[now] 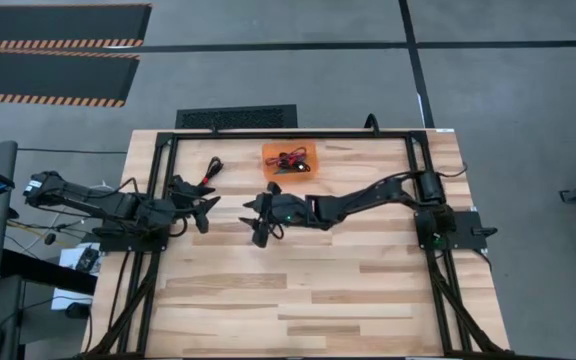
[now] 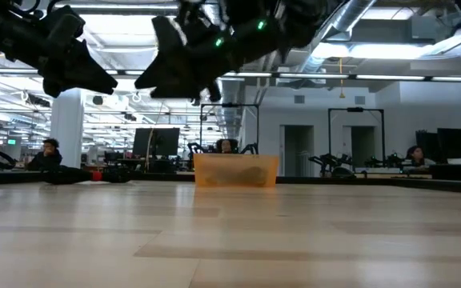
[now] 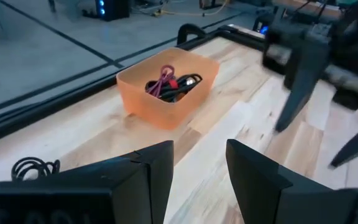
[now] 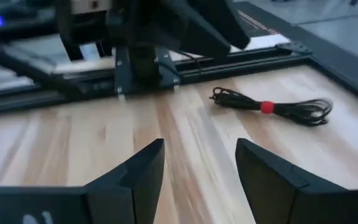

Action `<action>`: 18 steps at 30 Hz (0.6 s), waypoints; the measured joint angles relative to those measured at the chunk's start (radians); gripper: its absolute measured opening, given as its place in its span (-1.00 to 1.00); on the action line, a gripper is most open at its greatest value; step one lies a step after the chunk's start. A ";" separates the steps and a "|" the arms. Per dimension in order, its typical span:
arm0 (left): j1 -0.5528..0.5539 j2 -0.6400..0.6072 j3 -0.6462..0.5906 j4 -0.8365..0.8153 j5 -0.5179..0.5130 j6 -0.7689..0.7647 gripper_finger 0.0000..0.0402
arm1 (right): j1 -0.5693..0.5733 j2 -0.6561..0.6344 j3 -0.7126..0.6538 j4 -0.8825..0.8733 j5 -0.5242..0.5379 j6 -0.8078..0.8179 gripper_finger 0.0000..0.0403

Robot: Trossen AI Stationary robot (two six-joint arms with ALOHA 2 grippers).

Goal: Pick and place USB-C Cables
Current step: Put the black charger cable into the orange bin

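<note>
Most cables [image 3: 170, 84] already lie piled in the orange tray [image 1: 289, 158] by the bench's far edge. One black cable [image 4: 272, 106] with a red band is left on the bench, near the far left corner. The left gripper [image 1: 204, 212] hangs close to it, fingers partly open and empty. The right gripper [image 1: 261, 220] hangs mid-bench, fingers wide and empty, perhaps ready to go for that cable.

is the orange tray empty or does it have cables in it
Not empty. The orange tray holds a tangle of cables, magenta-purple, red and black. One red-and-black cable lies outside on the table.
</note>
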 joint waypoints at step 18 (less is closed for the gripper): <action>0.000 0.000 -0.004 0.021 -0.160 0.030 -0.32 | -0.137 0.171 0.229 -0.021 -0.052 -0.001 0.09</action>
